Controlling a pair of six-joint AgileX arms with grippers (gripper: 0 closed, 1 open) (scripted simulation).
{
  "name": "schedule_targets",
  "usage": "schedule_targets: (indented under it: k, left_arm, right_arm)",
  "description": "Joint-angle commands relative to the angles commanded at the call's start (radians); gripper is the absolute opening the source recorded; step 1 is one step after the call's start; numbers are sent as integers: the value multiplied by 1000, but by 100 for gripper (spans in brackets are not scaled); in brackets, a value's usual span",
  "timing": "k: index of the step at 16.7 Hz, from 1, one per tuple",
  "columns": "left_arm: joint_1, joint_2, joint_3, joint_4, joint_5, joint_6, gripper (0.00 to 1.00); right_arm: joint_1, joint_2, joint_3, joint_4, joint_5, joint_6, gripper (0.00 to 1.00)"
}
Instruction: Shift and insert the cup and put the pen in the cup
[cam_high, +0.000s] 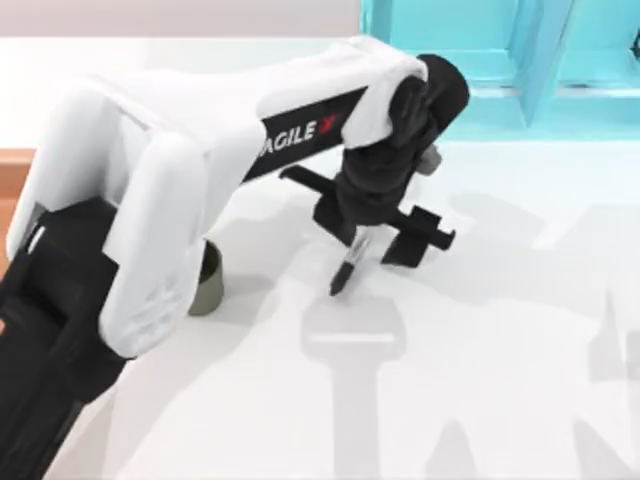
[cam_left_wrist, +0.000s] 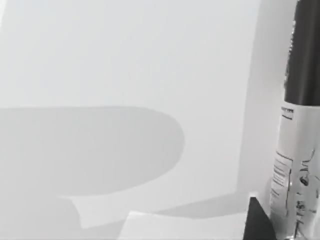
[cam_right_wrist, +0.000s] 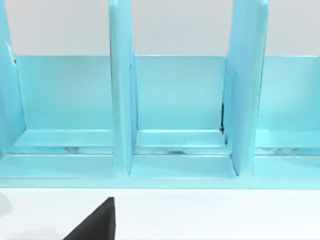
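My left arm reaches over the middle of the table. Its gripper (cam_high: 364, 236) is shut on the pen (cam_high: 349, 264), which hangs slanted with its black tip down, just above the white tabletop. In the left wrist view the pen (cam_left_wrist: 295, 165) stands close by, with a black cap, a grey-white printed barrel and one dark finger (cam_left_wrist: 257, 224) beside it. The dark olive-grey cup (cam_high: 208, 281) stands upright on the table to the gripper's left, half hidden behind the arm's white casing. My right gripper (cam_right_wrist: 95, 226) is parked facing the teal rack.
A teal rack (cam_high: 480, 50) with upright dividers stands along the table's back right; its open compartments (cam_right_wrist: 180, 100) face the right wrist camera. Bare white tabletop (cam_high: 480, 380) stretches in front of and to the right of the left gripper.
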Motion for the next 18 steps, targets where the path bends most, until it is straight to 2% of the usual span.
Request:
schedule_targets:
  k: [6, 7, 11, 18]
  left_arm:
    - [0, 0, 0, 0, 0, 0, 0]
    - [-25, -71, 0, -22, 69, -29, 0]
    - [-52, -138, -45, -47, 67, -54, 0]
    - [-158, -412, -231, -154, 55, -167, 0]
  right_arm:
    - [0, 0, 0, 0, 0, 0, 100]
    - [0, 0, 0, 0, 0, 0, 100]
    - [0, 0, 0, 0, 0, 0, 100]
    - [0, 0, 0, 0, 0, 0, 100]
